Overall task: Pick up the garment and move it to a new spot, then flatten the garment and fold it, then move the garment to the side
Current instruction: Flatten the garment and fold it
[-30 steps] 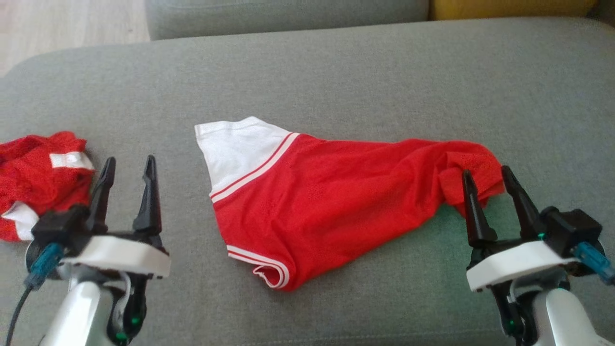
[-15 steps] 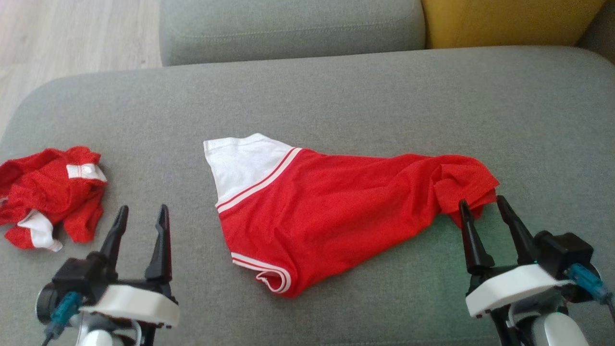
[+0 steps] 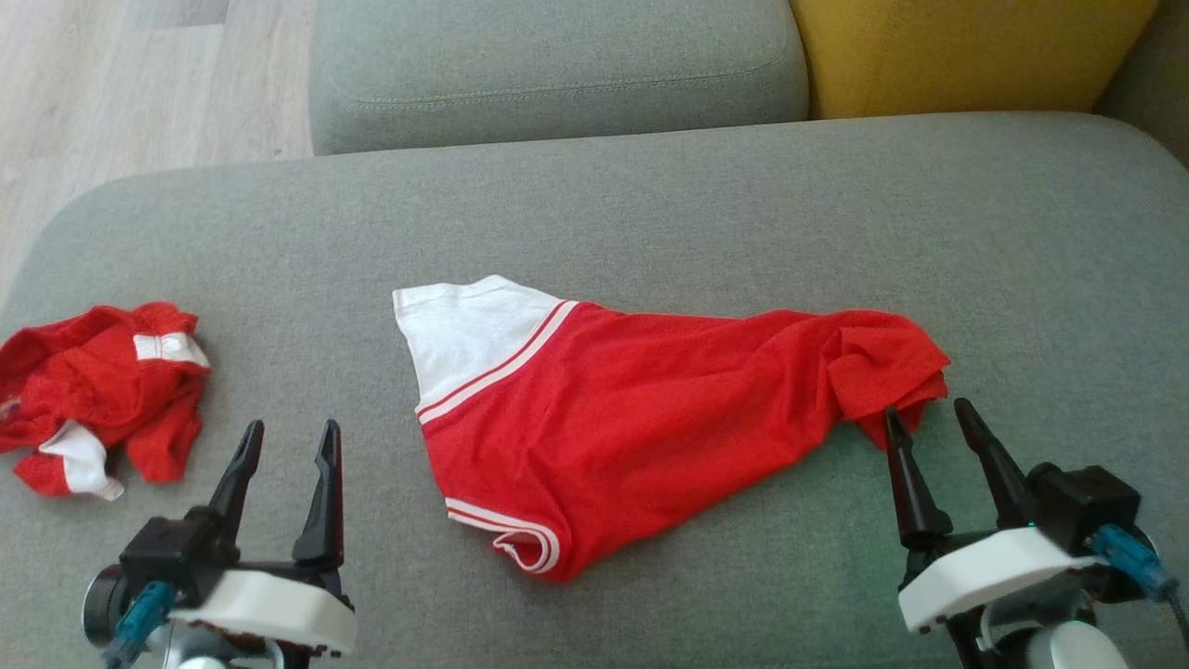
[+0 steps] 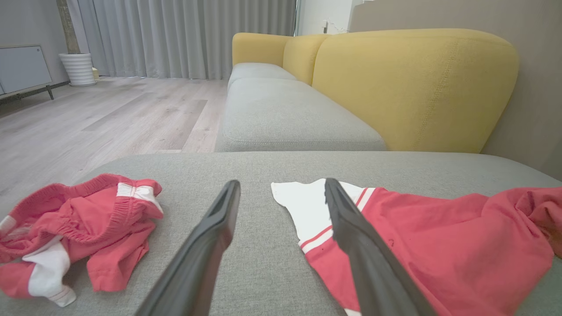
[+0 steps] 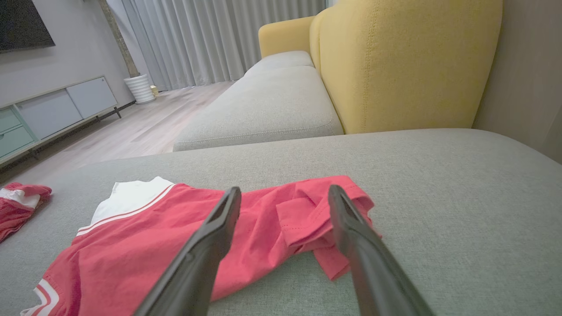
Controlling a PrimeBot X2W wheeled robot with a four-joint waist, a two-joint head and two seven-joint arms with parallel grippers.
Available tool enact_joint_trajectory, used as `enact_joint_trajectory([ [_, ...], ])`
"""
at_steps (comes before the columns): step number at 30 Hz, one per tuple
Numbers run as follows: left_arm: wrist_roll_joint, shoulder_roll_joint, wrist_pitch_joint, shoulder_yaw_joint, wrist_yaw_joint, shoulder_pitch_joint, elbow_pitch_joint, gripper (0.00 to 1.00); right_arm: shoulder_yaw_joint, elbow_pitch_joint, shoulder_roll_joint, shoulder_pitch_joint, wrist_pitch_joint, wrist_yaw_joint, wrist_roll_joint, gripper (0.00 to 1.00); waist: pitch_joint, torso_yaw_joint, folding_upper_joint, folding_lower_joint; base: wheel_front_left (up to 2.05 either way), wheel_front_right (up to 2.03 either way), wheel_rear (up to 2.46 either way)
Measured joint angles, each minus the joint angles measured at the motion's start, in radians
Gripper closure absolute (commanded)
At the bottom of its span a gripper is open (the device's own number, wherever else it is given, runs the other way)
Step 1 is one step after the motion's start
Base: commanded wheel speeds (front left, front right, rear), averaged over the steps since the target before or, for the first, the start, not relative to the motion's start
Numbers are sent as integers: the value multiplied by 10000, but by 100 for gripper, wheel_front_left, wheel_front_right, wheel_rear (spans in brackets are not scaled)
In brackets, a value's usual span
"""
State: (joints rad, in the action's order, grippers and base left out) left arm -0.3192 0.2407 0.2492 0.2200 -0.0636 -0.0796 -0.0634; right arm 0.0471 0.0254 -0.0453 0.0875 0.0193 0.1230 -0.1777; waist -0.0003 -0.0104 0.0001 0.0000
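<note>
The garment (image 3: 632, 418), a red shirt with a white, red-striped sleeve, lies roughly spread on the grey sofa cushion (image 3: 650, 204), its right end bunched up. My left gripper (image 3: 290, 429) is open above the cushion, left of the shirt and holding nothing. In the left wrist view its fingers (image 4: 282, 184) point at the white sleeve (image 4: 307, 206). My right gripper (image 3: 927, 411) is open just in front of the bunched right end. The right wrist view shows that gripper (image 5: 285, 190) framing the crumpled red folds (image 5: 307, 219) without touching them.
A second red-and-white garment (image 3: 97, 395) lies crumpled near the cushion's left edge. Behind the cushion are another grey seat (image 3: 557, 65) and a yellow backrest (image 3: 966, 51). Wooden floor (image 3: 139, 84) lies beyond the left edge.
The head camera has tilted up, so the whole scene sits lower. Both grippers have drawn back a little from the shirt and stay open. The garment lies as before.
</note>
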Motion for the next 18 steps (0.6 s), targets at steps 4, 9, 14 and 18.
enact_joint_trajectory([
  [4, 12, 4, -13, 33, -82, -10, 67, 0, 54, 2, 0, 1, 0, 0, -2, 0, -3, 5, 0, 0, 0, 0, 0],
  [9, 12, 8, -25, 77, -127, -12, 109, 0, 61, 10, 0, 1, 0, 0, -19, 0, 3, 10, 0, 0, 0, 0, 0],
  [14, 12, 12, -25, 105, -159, -11, 105, 0, 65, 38, 0, 1, 0, 0, -73, 0, 13, 1, 0, 0, 0, 0, 0],
  [18, 12, 23, -25, 109, -173, -9, 36, 0, 63, 44, 0, 1, 0, 0, -73, 0, 26, 3, 0, 0, 0, 0, 0],
])
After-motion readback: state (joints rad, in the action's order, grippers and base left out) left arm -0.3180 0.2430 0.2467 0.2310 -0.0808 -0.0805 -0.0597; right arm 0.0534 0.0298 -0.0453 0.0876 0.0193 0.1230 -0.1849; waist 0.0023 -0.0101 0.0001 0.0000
